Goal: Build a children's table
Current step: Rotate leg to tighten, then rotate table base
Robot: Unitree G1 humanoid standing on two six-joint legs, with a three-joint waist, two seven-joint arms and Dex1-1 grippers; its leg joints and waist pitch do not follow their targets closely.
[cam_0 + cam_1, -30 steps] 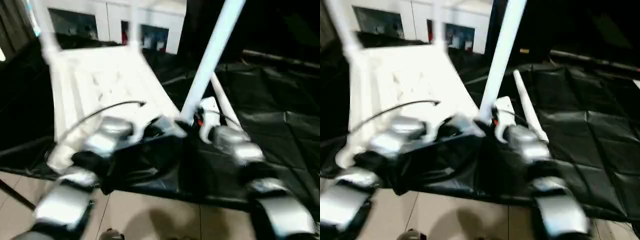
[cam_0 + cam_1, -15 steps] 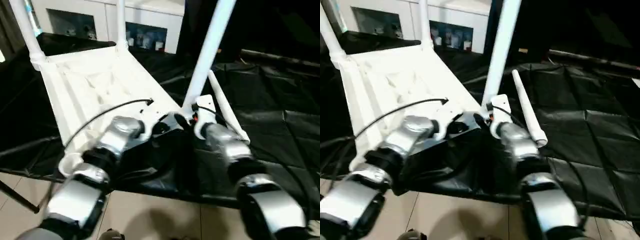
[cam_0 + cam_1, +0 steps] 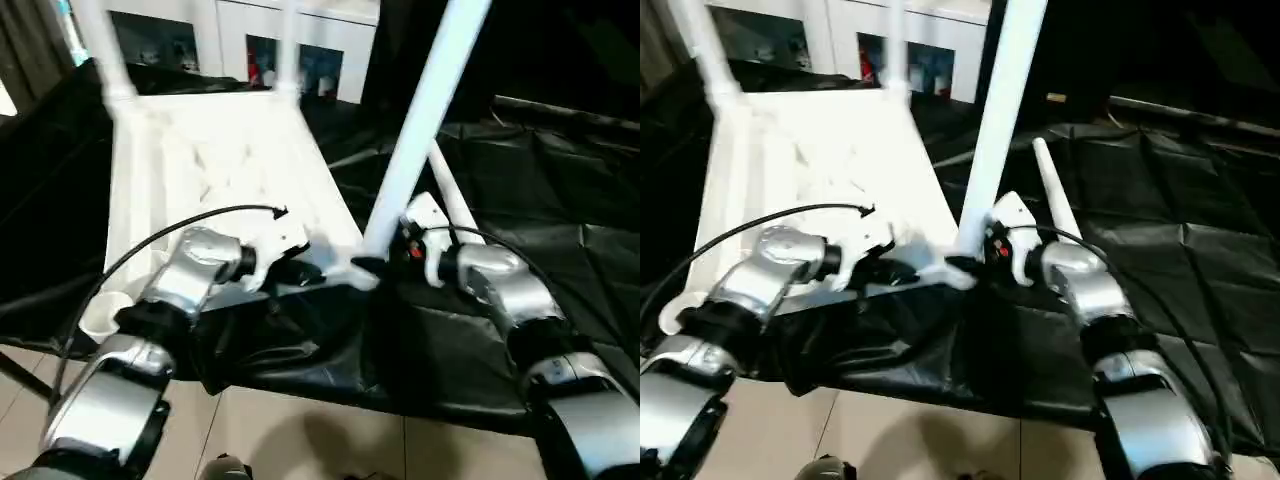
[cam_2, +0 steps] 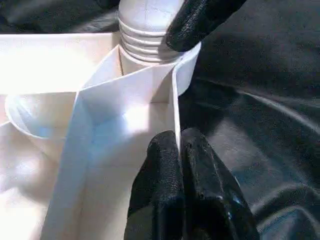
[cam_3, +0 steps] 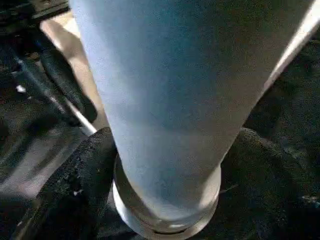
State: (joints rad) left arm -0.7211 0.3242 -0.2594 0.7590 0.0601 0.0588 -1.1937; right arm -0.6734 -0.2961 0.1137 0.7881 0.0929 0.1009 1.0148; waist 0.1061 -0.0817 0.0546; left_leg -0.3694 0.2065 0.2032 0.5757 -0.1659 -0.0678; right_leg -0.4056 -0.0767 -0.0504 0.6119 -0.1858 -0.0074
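One upright leg (image 3: 425, 120) is seated in the tabletop's (image 3: 200, 160) near right corner socket, axis vertical. Right hand (image 5: 165, 200) is spread around its base; left hand (image 4: 182, 175), closed on the tabletop's thin edge wall, lies just left.

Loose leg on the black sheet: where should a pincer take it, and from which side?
Probably mid-shaft, from above. The loose leg lies flat on the black sheet, its near end close behind the right pincer and the upright leg. Fingers should straddle the round tube across its length; the middle keeps it balanced.
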